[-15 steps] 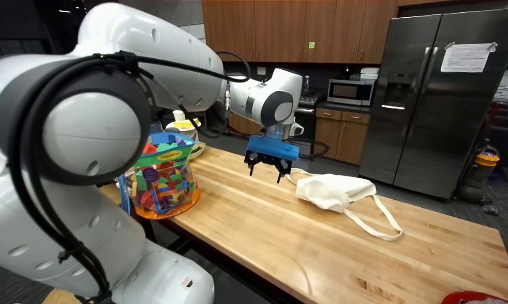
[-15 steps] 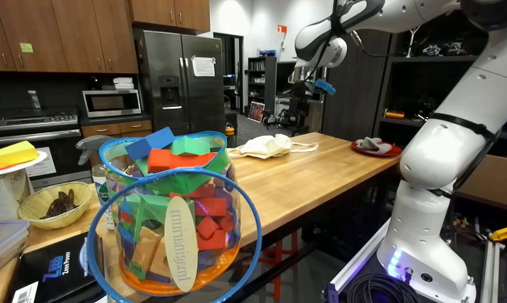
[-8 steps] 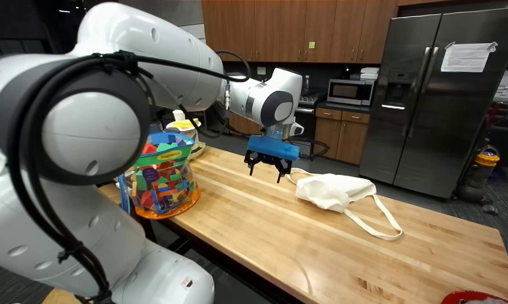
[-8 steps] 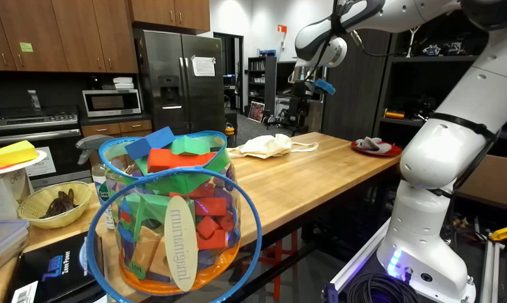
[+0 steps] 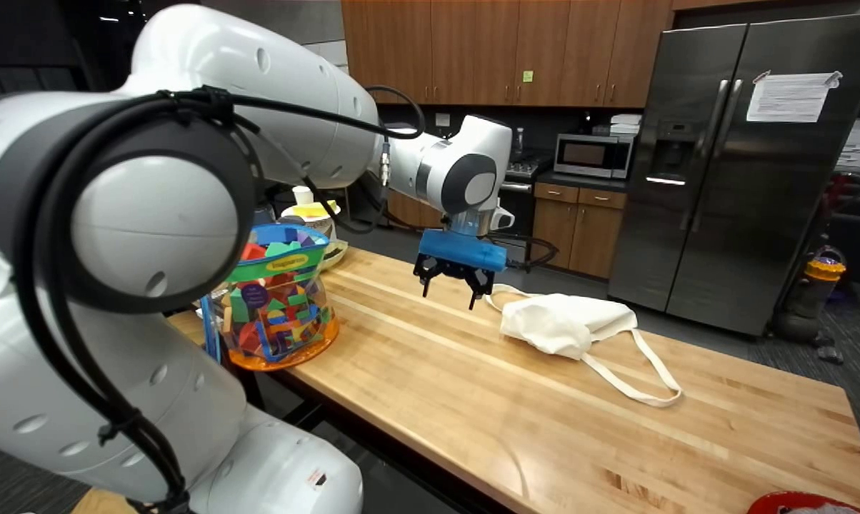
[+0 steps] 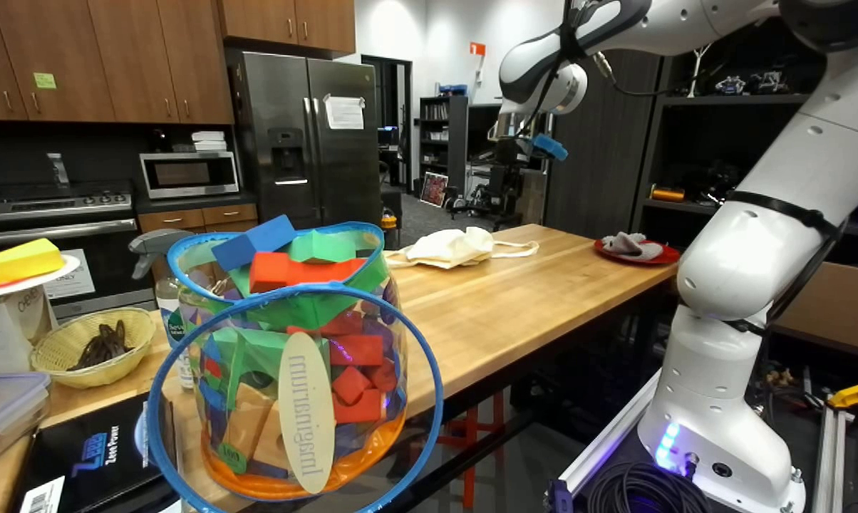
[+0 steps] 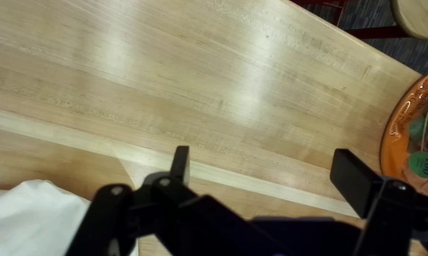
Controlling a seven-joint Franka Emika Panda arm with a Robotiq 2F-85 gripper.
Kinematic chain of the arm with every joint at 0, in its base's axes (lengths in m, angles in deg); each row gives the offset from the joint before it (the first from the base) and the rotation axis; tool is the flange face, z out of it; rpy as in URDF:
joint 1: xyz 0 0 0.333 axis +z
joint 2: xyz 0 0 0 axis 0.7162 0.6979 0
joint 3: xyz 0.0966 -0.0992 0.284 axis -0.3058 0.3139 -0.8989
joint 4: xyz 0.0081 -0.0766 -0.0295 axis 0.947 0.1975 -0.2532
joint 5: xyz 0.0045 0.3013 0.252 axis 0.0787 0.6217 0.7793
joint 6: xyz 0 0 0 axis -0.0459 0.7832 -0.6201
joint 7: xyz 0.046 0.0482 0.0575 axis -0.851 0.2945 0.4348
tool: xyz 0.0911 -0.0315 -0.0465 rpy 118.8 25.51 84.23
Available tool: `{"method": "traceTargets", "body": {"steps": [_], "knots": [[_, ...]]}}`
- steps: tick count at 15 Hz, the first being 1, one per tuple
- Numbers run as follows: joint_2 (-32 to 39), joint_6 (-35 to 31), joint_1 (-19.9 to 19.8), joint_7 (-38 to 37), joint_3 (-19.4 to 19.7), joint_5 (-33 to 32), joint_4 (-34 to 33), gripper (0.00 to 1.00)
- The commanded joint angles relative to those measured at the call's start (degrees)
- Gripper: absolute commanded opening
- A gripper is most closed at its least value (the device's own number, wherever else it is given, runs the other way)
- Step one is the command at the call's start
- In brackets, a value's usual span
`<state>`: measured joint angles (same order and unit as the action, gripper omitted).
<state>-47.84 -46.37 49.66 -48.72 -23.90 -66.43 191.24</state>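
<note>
Black two-finger pincer (image 7: 262,169) spread wide, nothing gripped, above striped light-wood counter (image 7: 199,89); crumpled cream fabric tote bag (image 5: 566,323) near, round clear-plastic bag (image 5: 288,262) of coloured blocks (image 6: 269,271) farther off.

White arm (image 5: 308,80), black cables (image 5: 33,235), end effector (image 5: 448,299) apparently taped blue.

Arm (image 6: 799,167) bent sharply at the elbow (image 5: 151,225); forearm (image 5: 294,78) sloping down to the wrist (image 5: 466,175); hand (image 5: 448,300) hanging below it, pointing downward; wrist view: both fingers (image 7: 354,181) spread wide apart, roughly level with each other; black cables (image 5: 26,243) run along the arm; blue cover (image 5: 462,250) on the hand; base (image 6: 721,434) upright, light (image 6: 665,445) glowing blue.
</note>
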Motion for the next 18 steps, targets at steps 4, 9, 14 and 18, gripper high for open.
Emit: {"method": "traceTargets", "body": {"steps": [4,9,14,18], "knots": [[0.12,0.19,-1.27,0.36,-1.13,0.44,-0.12,1.0],[0.12,0.19,-1.27,0.36,-1.13,0.44,-0.12,1.0],[3.1,-0.53,-1.88,-0.2,-1.59,-0.36,-4.82,1.0],[5.06,-0.56,-2.81,-0.61,-1.89,-1.35,-10.21,1.0]]}}
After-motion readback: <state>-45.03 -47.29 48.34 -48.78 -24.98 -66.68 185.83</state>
